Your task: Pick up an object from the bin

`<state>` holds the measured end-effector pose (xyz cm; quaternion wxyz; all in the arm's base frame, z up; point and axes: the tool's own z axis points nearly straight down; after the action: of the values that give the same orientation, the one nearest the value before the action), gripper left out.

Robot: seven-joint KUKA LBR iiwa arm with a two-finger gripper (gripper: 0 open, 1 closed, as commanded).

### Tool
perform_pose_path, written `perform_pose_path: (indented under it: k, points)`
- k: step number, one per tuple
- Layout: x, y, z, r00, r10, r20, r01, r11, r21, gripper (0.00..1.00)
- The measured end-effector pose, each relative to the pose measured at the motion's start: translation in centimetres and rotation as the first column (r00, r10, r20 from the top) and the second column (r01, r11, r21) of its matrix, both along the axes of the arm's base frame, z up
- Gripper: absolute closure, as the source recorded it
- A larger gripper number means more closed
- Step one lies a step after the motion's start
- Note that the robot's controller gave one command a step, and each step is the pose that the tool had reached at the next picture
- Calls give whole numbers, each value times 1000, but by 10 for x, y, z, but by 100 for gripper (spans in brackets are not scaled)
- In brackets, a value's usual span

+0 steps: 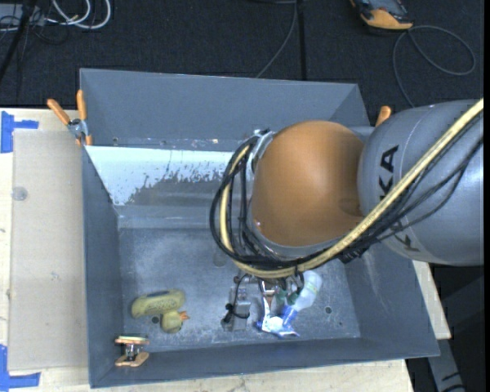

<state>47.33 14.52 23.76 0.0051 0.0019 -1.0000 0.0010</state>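
White, blue and green, a small crumpled packet (292, 309) lies on the bin (147, 235) floor, right of middle, close to the wall at the bottom of the view. The hand (257, 305) hangs low just beside it, on its left, with a small black piece (231, 315) on the hand's other side. Whether the hand is open, closed or gripping anything, I cannot tell. The orange cover (306, 182) sits straight above, which suggests the hand comes down upright, probably because both things lie flat near a wall. Well apart to the left lie an olive lump (157, 304) and a smaller olive bit (173, 322).
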Motion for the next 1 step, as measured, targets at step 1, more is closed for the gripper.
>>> perform_pose_path:
  k: [1]
  points:
    - [2, -1, 4, 1000, -5, 8, 5, 1000, 2, 0]
